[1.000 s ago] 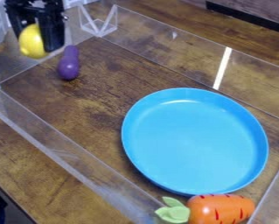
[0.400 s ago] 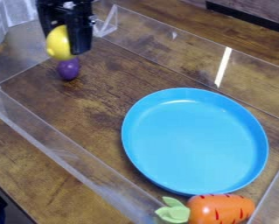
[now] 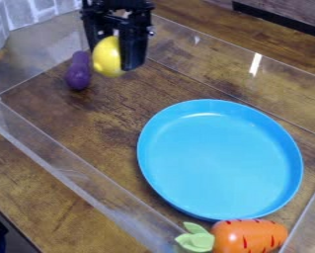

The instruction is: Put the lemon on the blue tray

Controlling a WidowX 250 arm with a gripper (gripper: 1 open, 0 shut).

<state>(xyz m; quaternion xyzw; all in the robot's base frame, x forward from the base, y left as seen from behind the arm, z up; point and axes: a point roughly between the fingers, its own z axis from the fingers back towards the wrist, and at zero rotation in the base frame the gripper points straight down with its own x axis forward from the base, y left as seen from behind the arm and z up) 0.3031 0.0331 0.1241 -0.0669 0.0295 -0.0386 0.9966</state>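
Observation:
My black gripper (image 3: 117, 51) hangs at the upper left of the view, pointing down, shut on the bright-yellow lemon (image 3: 107, 56). The lemon sits between the fingers, lifted off the wooden table. The blue tray (image 3: 220, 158), a wide round plate with a shallow rim, lies on the table to the lower right of the gripper, some way off and with nothing on it.
A purple eggplant (image 3: 78, 70) lies on the table just left of the gripper. An orange carrot with green leaves (image 3: 239, 237) rests at the tray's near edge. Clear plastic walls (image 3: 67, 163) border the work area.
The gripper has carried the lemon to the right, from left of the eggplant across to its right side, closer to the tray. Eggplant, tray and carrot have stayed put.

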